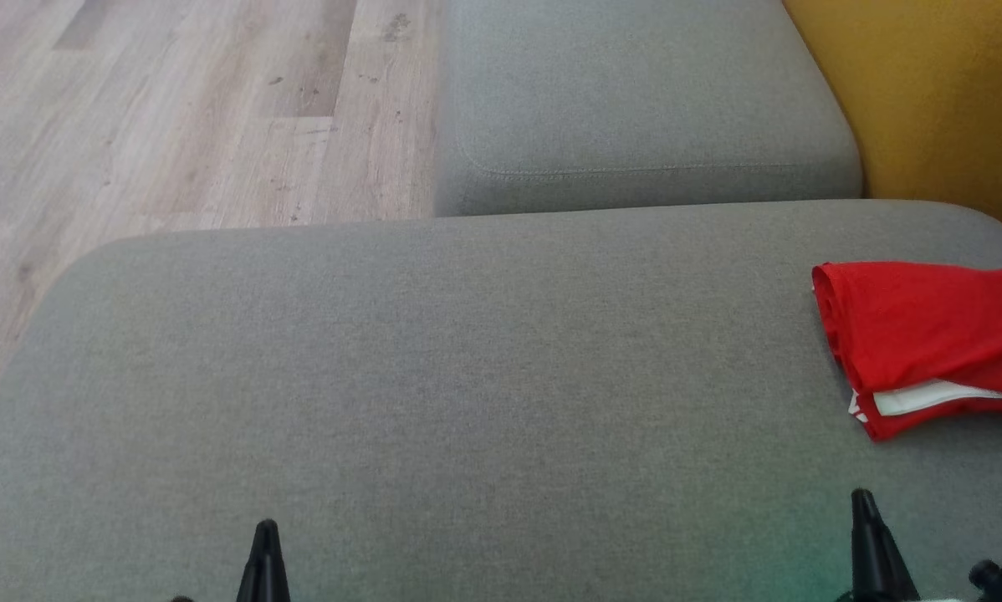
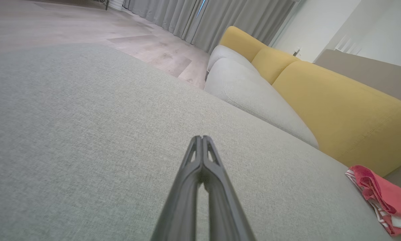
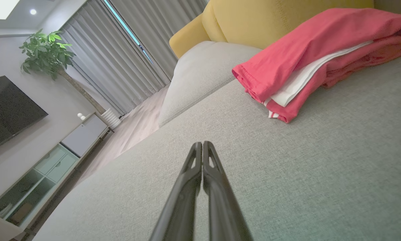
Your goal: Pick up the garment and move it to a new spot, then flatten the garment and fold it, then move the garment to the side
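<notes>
The garment (image 1: 927,334) is red with white trim and lies folded in a compact stack at the right edge of the grey cushion (image 1: 467,376). The right wrist view has the garment (image 3: 307,57) ahead and to the upper right, against the yellow backrest. It appears small at the lower right of the left wrist view, garment (image 2: 384,197). My left gripper (image 1: 265,528) is shut and empty near the cushion's front edge. My right gripper (image 1: 862,498) is shut and empty, a short way in front of the garment. Both pairs of tips meet, left gripper (image 2: 200,138) and right gripper (image 3: 200,144).
A second grey cushion (image 1: 635,100) lies beyond, with the yellow backrest (image 1: 936,92) to the right. Wooden floor (image 1: 175,109) runs past the cushion's far left edge. Curtains (image 3: 120,50), a potted plant (image 3: 46,50), a TV (image 3: 6,107) and a low cabinet (image 3: 53,164) stand across the room.
</notes>
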Robot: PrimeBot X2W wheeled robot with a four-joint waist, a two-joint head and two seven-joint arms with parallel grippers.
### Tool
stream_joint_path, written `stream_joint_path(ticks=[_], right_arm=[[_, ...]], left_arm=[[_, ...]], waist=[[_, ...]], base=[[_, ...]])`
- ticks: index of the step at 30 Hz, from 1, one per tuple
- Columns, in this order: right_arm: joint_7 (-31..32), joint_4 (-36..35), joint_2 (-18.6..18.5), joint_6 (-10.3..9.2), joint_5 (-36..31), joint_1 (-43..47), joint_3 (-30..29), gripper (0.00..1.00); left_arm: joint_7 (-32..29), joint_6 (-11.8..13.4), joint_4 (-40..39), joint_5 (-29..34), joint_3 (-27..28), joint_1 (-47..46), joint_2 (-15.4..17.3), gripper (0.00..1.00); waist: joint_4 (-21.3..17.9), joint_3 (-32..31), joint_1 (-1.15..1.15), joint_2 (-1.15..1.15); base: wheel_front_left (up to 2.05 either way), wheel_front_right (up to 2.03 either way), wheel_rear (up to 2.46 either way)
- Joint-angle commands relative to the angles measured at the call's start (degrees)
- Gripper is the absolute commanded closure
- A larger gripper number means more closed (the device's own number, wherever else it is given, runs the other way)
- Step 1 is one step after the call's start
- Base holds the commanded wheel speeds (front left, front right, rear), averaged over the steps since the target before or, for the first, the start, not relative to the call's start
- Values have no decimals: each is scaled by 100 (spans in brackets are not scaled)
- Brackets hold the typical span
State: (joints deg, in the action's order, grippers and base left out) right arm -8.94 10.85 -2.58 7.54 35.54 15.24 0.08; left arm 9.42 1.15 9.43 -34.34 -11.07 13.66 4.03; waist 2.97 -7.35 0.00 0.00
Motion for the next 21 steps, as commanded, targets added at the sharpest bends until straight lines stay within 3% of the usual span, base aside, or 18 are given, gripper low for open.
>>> stream_joint_path(ticks=[1,21], right_arm=[[21,-163,-103,-2,170,-379,5,100],[330,-54,-129,-3,1512,-788,-91,100]], left_arm=[[-36,-46,-132,-164,125,-311,52,100],[-332,-238,-2,-1557,424,-696,75,100]], waist=[[-5,11,0,0],[-74,186,0,0]], base=[[0,0,0],[0,0,0]])
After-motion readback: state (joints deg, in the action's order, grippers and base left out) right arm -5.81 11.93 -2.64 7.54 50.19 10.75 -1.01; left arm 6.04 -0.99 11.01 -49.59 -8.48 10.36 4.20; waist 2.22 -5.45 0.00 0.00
